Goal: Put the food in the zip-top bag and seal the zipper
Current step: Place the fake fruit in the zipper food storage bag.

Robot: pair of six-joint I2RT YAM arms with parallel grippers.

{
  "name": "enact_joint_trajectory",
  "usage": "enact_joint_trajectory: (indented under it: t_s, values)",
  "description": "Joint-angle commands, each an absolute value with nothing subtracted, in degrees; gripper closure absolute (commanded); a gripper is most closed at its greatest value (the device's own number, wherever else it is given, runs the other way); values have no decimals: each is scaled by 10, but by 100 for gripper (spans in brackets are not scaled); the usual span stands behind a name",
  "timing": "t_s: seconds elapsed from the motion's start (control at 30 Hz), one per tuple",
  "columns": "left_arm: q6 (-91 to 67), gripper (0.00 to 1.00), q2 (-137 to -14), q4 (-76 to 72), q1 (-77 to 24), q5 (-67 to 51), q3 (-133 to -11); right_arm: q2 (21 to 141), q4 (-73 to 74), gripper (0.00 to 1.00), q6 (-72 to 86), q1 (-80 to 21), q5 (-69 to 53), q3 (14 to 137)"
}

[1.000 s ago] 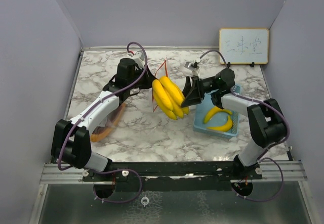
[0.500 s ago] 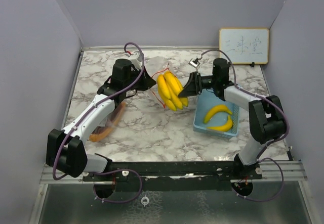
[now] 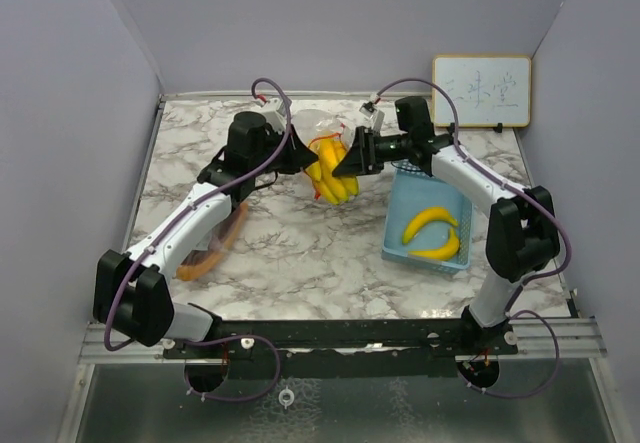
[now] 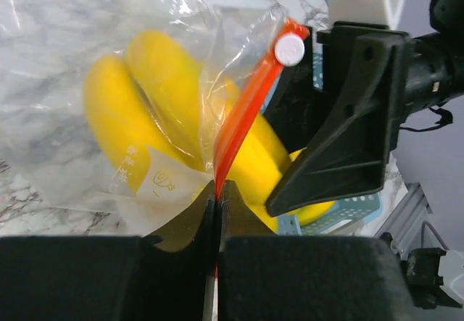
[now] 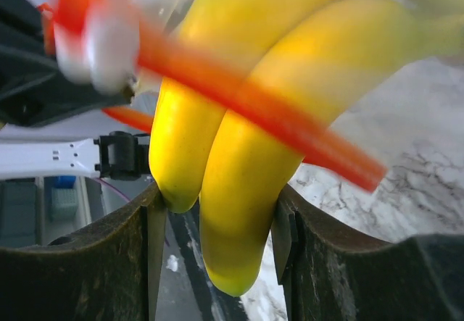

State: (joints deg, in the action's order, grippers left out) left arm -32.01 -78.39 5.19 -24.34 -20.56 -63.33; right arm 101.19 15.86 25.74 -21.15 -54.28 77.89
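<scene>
The left claw (image 4: 219,199) pinches the orange-red zipper strip (image 4: 248,109) of the clear plastic bag (image 4: 51,60). The right claw (image 5: 217,223) grips yellow toy bananas (image 5: 246,140) poking inside.

Top view: high behind the arm bases, looking down over the whole bench (image 3: 290,263). Left wrist: close on the bananas (image 4: 138,111) in the zip-top bag (image 4: 51,60). Right wrist: even closer, same bananas.

Whiteboard (image 3: 481,91): faint handwritten characters, unreadable. White label (image 4: 161,181) by bananas (image 4: 145,96): print illegible.
</scene>
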Motion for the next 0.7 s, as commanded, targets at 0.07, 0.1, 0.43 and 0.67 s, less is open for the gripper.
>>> enact_joint_trajectory:
  t_s: [0.07,0.1,0.43,0.67]
  values:
    - [-327,100,-796,22,-287,-213,-646,1007,206,98,382,-226,-384,828]
    - [-329,100,-797,21,-294,-210,-644,1006,211,98,398,-226,-354,836]
    - [-352,100,-761,34,-307,-194,-604,996,200,70,472,-227,-211,891]
    - [-360,100,-809,87,-307,-116,-700,976,281,35,372,-248,-287,954]
